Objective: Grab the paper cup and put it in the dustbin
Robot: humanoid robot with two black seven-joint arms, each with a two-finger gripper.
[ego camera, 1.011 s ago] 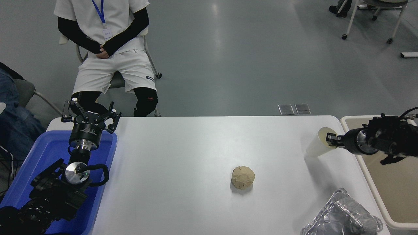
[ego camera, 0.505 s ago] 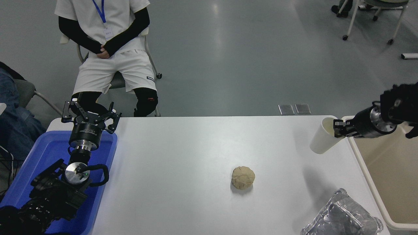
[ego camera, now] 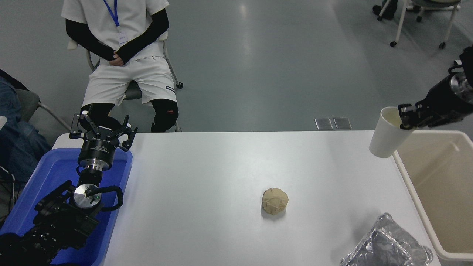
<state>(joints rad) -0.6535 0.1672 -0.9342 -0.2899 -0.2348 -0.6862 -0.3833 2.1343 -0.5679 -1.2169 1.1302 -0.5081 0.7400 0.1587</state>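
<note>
Currently the right gripper [ego camera: 406, 117] has its jaws pinched on the rim of the paper cup [ego camera: 387, 133], one jaw inside the mouth. Cup hangs clear of the desk [ego camera: 221, 177], roughly upright, long axis tipped slightly, mouth up. It sits just left of the dustbin [ego camera: 419, 207] near its far-left corner, not over the opening. Judgement: carry it rightward past the rim, then release. Left gripper [ego camera: 102, 130] parked over the blue tray [ego camera: 29, 207], jaws spread.
</note>
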